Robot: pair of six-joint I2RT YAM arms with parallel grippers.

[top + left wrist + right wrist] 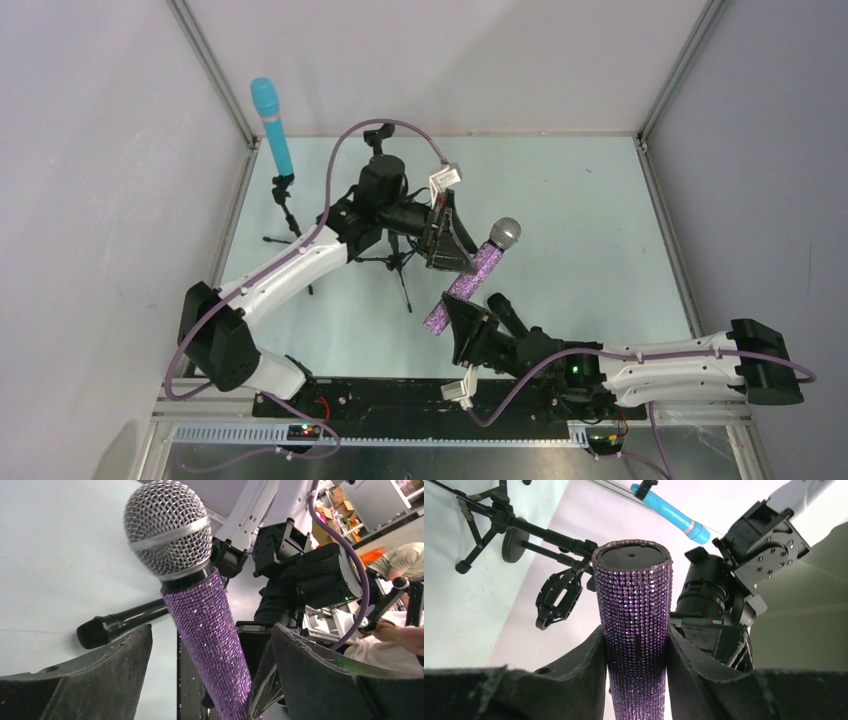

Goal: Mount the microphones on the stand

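TOP VIEW
Right gripper [452, 312]: clenched on the tail end of the purple mic [478, 275].
Left gripper [465, 258]: at the mic's upper body, just below the grille; from here I cannot tell whether it touches.
Purple mic: held off the table, slanting up and away from the right gripper toward the left one.
Black mic [508, 310]: on the table just beside the right gripper, on its outer side.
Blue mic [272, 125]: upright on a stand [288, 205], well apart from both grippers, far left.
Second stand [400, 262]: under the left arm, near the left gripper.

LEFT WRIST
Left gripper [212, 630]: released, with the jaws spread and a gap on each side of the purple mic [205, 615].
Grille: silver, beyond the fingertips.
Black mic [120, 622]: lying beyond the left finger.

RIGHT WRIST
Right gripper [636, 635]: both fingers pressed against the purple mic [636, 595], with the flat tail end sticking out past the tips.
Second stand [539, 535]: ahead and left; its clip [556, 597] is near the tail end but apart from it.
Blue mic [671, 514]: far ahead, held in its own clip.
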